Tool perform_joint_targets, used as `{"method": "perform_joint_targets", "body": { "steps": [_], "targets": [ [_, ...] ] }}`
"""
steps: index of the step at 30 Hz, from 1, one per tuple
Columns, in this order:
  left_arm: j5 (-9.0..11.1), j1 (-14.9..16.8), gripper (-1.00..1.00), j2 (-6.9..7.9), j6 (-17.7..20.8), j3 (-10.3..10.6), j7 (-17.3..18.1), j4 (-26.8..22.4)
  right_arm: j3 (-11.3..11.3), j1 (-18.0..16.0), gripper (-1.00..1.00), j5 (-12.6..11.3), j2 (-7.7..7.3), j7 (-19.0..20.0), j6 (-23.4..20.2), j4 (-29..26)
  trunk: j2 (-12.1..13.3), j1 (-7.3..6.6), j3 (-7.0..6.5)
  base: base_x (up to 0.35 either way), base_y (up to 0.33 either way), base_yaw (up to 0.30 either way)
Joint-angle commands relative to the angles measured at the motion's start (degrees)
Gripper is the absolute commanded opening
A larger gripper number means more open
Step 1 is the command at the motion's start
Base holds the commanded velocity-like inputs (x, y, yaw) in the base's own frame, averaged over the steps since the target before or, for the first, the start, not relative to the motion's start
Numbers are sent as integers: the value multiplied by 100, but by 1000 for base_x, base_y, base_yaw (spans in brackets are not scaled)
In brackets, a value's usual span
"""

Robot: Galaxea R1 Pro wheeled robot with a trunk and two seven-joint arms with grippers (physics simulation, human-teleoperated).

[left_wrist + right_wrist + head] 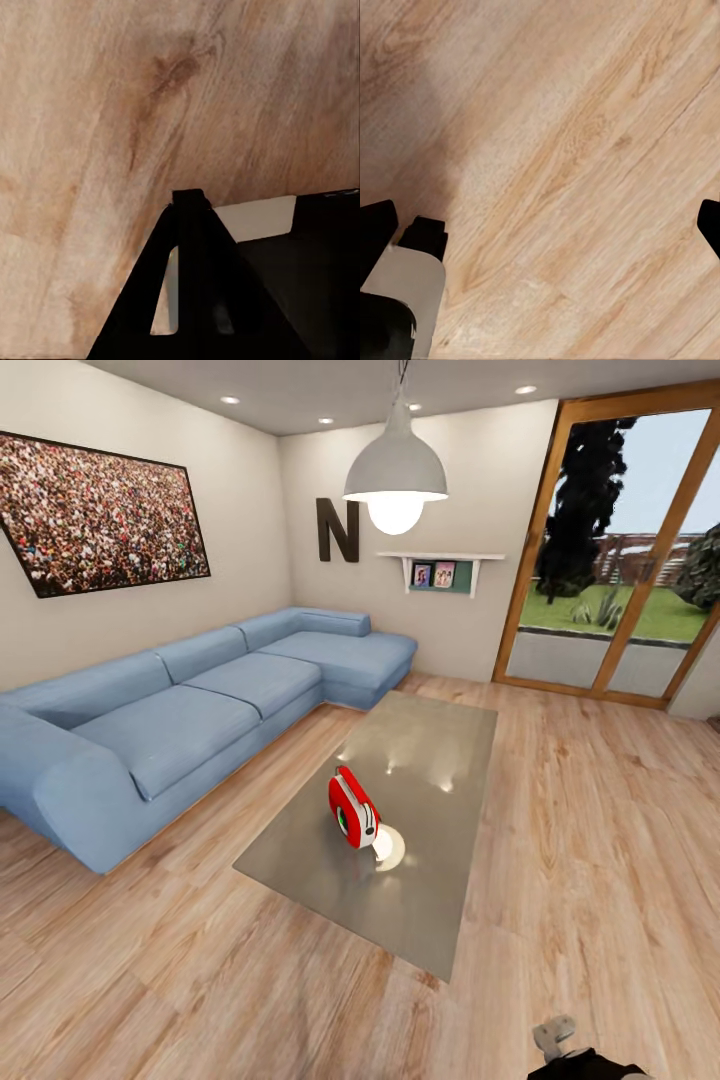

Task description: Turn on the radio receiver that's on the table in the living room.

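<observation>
- Sitting upright on the near half of the worktop (440,760), the radio receiver (353,807) is bright red with a white edge band, and a round dark dial shows on its face.
- Its face points toward the sofa side and a bit toward the camera; the long axis runs roughly from the far-left to the near-right across the worktop, with the thin edge turned our way. No brand or text readable on it, too small.
- Glossy grey-beige top reflects the lamp as a bright spot right beside the radio.
- Blue corner sofa (190,710) sits along the left of the worktop, apart from it, on the light wood plank floor (600,810).
- White pendant lamp (396,465) hangs over the far end, lit.
- Only readable writing: a big dark letter "N" (338,530) on the far wall. Next to it a small shelf (440,565) with two pictures, and a large crowd photo (100,510) on the left wall.
- Wood-framed glass doors (620,550) on the right, garden outside.
- Left hand (199,247): dark fingers look pressed together over the floor, holding nothing.
- Right hand (547,232): fingers spread wide at the frame edges, nothing between them, just floor.
</observation>
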State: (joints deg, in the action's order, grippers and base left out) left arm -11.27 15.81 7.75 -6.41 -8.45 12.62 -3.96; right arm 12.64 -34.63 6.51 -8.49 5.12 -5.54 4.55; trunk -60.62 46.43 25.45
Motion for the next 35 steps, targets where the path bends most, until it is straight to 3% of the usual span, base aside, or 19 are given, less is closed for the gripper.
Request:
{"method": "perform_joint_targets", "body": {
  "steps": [1,5,7,13,24,25,27,30,35],
  "targets": [
    [-7,1,-100,-236,0,-8,-4,187,-2,0,100,-1,148,0,0,1,0,0,0,0,0,0],
    [0,1,-100,-521,0,-8,2,367,-6,0,100,-5,322,0,0,1,0,0,0,0,0,0],
    [2,1,-100,-587,-1,-8,3,415,-7,0,100,-6,348,-1,0,-1,0,0,0,0,0,0],
    [11,-15,-100,-627,10,-8,3,792,-7,0,100,-7,365,-1,0,1,0,0,0,0,0,0],
    [29,-26,-100,-639,2,-8,8,841,-7,0,100,-9,365,3,0,1,0,0,0,0,0,0],
    [35,-26,-100,-657,1,-11,13,842,-7,0,100,-8,365,1,0,1,0,0,0,0,0,0],
    [30,-27,-100,-839,0,-15,9,840,-7,0,100,-9,365,-1,0,2,0,0,0,0,0,0],
    [28,-30,-100,-939,6,-16,10,843,-7,0,100,-10,365,1,0,2,0,0,0,0,0,0],
    [22,-32,-100,-971,1,-16,5,841,-7,0,100,-7,365,-1,0,0,0,0,0,0,0,0]
  ]
}}
